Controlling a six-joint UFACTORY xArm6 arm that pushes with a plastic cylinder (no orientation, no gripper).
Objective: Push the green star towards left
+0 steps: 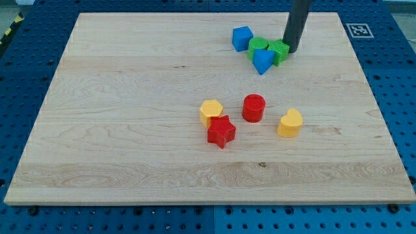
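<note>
The table (130, 130) is a pale wooden board with a fine lengthwise grain, resting on a blue perforated base (26, 78) dotted with regular holes. The arm carries no jaws, so nothing is open, closed or gripping; it ends in a smooth, dark, matte rod (298, 23) that comes down from the view's top edge. My tip (291, 50) sits on the wood just at the view's right of the green star (280, 51), touching it or very nearly so; the contact is hard to judge from this angle. The green star lies near the view's top, right of centre, in a tight cluster: a green cylinder (258, 45) is pressed against its left side, a blue wedge-like block (262, 61) sits just below the two, and a blue cube (242, 38) stands at the cluster's left end. All blocks look like smooth painted pieces with soft edges. Well apart, near the board's middle, lie a yellow hexagonal block (210, 112), a red star (221, 131) touching it from below, a red cylinder (253, 108), and a yellow heart-like block (290, 123).
</note>
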